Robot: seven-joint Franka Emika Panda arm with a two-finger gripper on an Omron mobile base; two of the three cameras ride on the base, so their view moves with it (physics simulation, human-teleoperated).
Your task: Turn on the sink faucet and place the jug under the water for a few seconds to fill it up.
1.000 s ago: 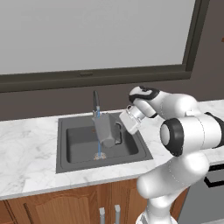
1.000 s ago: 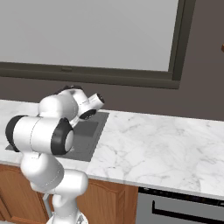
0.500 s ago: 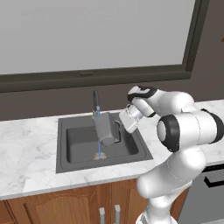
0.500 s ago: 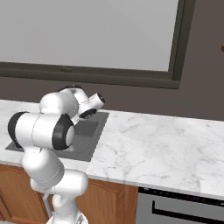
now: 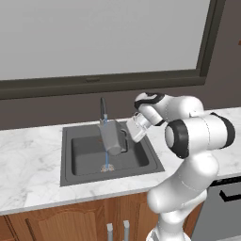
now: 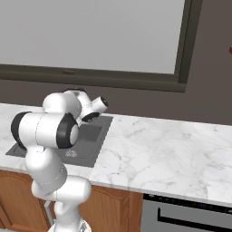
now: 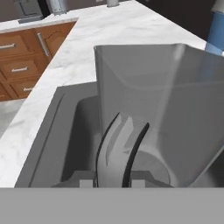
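The matte grey jug (image 5: 112, 138) hangs tilted over the dark sink (image 5: 80, 157), just below the slim faucet (image 5: 102, 107). My gripper (image 5: 127, 133) reaches in from the right and is shut on the jug's loop handle (image 7: 119, 144). A thin blue water stream (image 5: 107, 159) drops from the spout past the jug to the drain. In the hand view the jug (image 7: 166, 100) looms large, with the water (image 7: 216, 33) falling at its far rim; whether it lands inside I cannot tell. My gripper (image 7: 113, 178) pinches the handle from the right.
White marble counter (image 5: 28, 162) surrounds the sink and stretches wide to the right (image 6: 167, 149). A big window and dark wall rise behind the faucet. Wooden cabinets (image 7: 22, 43) stand below the counter, and a dark appliance front (image 6: 190, 217) sits below right.
The jug has drifted slightly left toward the stream, held in the gripper. The elbow has swung a little. Water keeps running.
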